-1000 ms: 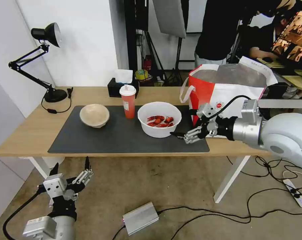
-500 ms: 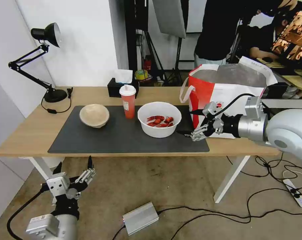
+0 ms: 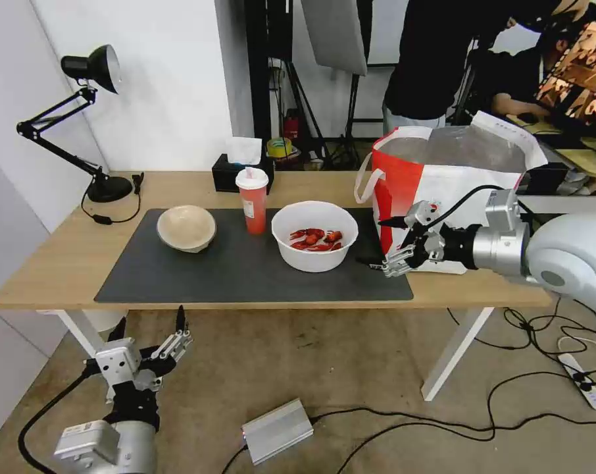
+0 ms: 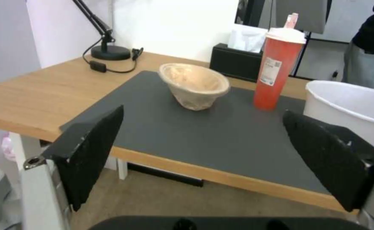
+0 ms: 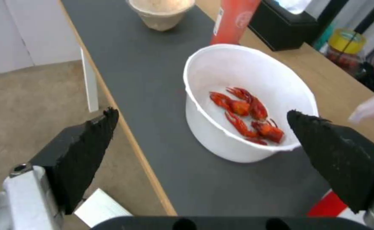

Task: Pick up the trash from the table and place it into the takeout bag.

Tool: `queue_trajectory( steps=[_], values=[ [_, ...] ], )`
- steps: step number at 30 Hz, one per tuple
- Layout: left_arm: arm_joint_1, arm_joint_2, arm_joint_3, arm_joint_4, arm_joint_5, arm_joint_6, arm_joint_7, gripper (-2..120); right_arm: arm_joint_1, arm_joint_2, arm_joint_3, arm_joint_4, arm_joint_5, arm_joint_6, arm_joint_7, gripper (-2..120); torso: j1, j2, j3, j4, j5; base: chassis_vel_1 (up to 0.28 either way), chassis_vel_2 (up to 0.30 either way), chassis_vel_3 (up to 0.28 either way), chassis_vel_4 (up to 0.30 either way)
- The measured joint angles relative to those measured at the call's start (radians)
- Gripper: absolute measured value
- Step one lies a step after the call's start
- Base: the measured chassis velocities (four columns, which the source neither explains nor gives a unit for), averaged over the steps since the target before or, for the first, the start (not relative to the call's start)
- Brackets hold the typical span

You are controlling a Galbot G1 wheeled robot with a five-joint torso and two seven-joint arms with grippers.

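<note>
Long wood table (image 3: 61, 263) with a dark grey mat (image 3: 245, 270) on top, reaching close to the front edge. On the mat, three bits of trash in a row. Beige paper bowl (image 3: 187, 228) toward the left end of the mat, sitting a bit tilted. Red drink cup (image 3: 252, 200) with a white lid standing upright near the back edge of the mat, between the two bowls. Big white bowl (image 3: 315, 235) toward the right end of the mat, with red crayfish scraps (image 3: 316, 239) down in the bottom. None of the three touching each other.

Takeout bag (image 3: 443, 171) standing on the right end of the tabletop, top open, silvery inside, red side panel facing the white bowl, with white loop handles.

Right gripper (image 3: 391, 244) over the right end of the mat, between the white bowl and the bag, just beside the bowl. Fingers spread wide apart, holding nothing. Seen from the right wrist, the white bowl (image 5: 246, 102) sits in the gap between the two black pads (image 5: 85, 153).

Left gripper (image 3: 150, 336) in front of the table, higher than the tabletop, near the left end. Fingers wide apart too, holding nothing. From the left wrist, the beige bowl (image 4: 194, 85) and the red cup (image 4: 277, 65) lie ahead, well apart from the pads (image 4: 95, 150).

Black tissue box (image 3: 235, 172) at the back edge behind the cup. Black desk lamp (image 3: 87, 112) at the back left corner.
</note>
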Motion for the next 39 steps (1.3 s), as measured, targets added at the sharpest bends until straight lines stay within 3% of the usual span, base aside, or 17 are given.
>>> queue_trajectory(
  steps=[16,26,39],
  values=[
    [-0.005,-0.010,0.004,0.000,0.000,0.001,-0.001,100,0.064,0.061,-0.066,-0.066,-0.047,0.050,-0.081,100,0.000,0.000,0.000,-0.0001,0.0000,0.000,0.000,0.000,0.000],
    [-0.019,-0.019,0.005,0.000,-0.002,0.002,-0.004,100,0.232,0.136,-0.233,-0.124,-0.052,0.051,-0.103,100,0.000,0.000,0.000,0.0001,-0.0001,0.000,0.000,0.000,0.000],
    [-0.042,-0.022,-0.002,0.000,-0.018,0.002,-0.008,100,0.349,0.222,-0.348,-0.199,-0.060,0.058,-0.143,100,0.000,0.000,0.000,0.0000,-0.0001,0.000,0.000,0.000,0.000]
  ],
)
